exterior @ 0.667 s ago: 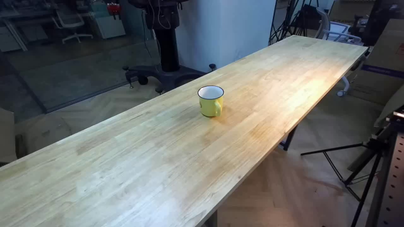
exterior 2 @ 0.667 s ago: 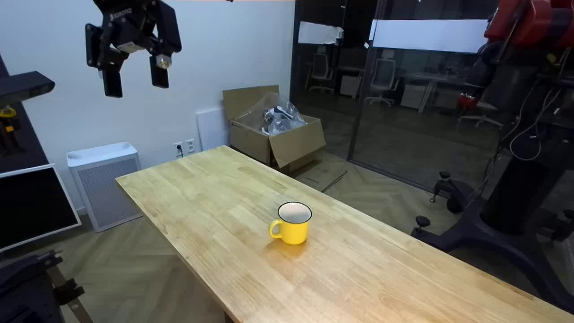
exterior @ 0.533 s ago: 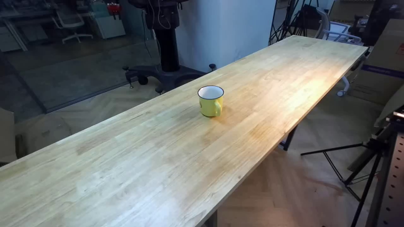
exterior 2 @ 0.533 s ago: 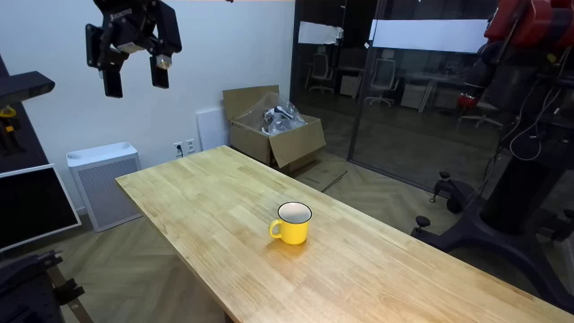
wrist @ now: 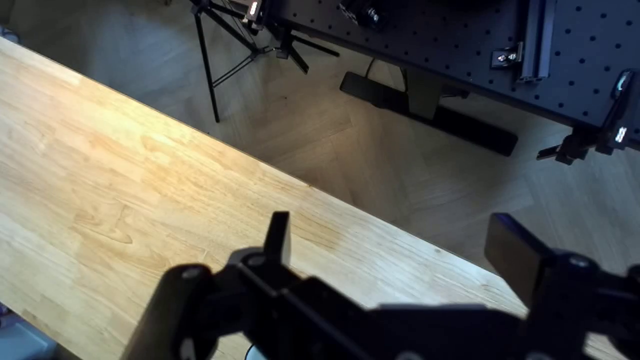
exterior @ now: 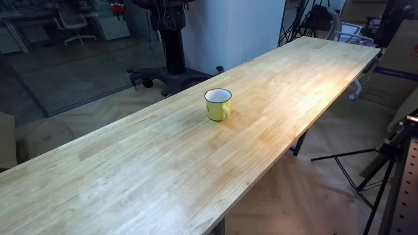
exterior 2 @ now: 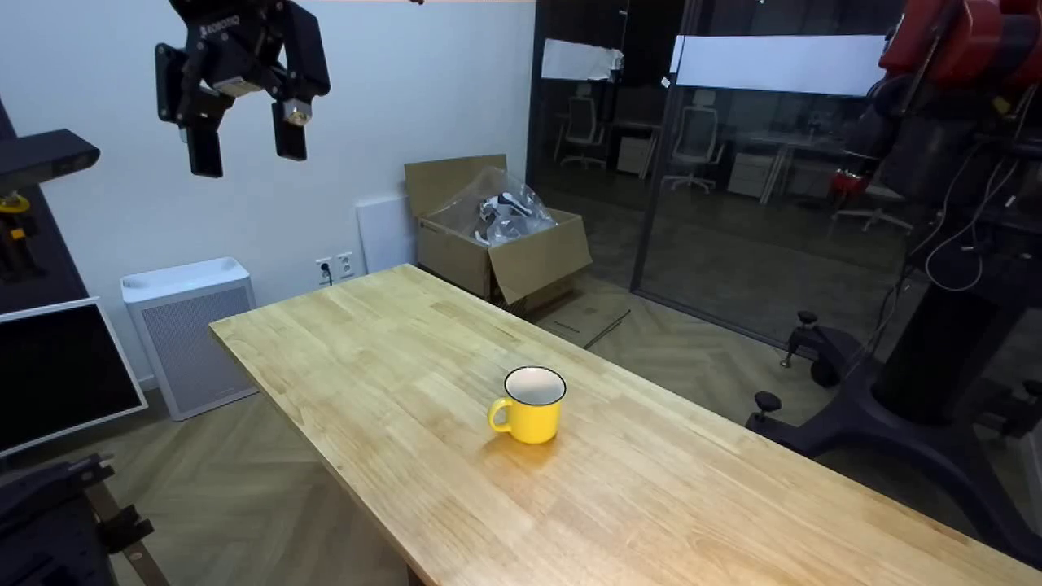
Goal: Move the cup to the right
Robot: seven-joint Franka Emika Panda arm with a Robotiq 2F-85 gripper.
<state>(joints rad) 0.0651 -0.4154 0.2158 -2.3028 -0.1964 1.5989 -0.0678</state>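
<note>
One long wooden table runs across both exterior views, and hanging high in an exterior view is the gripper, its fingers spread wide, nothing between! Down on the wood, upright and well apart from those fingers, stands the yellow cup, small handle out to the side. My reading: we're at the opening step, the reach, no grasp yet made. Next call: swing over, drop down, straddle the cup's body (mind that handle), squeeze, then lift and carry right.
</note>
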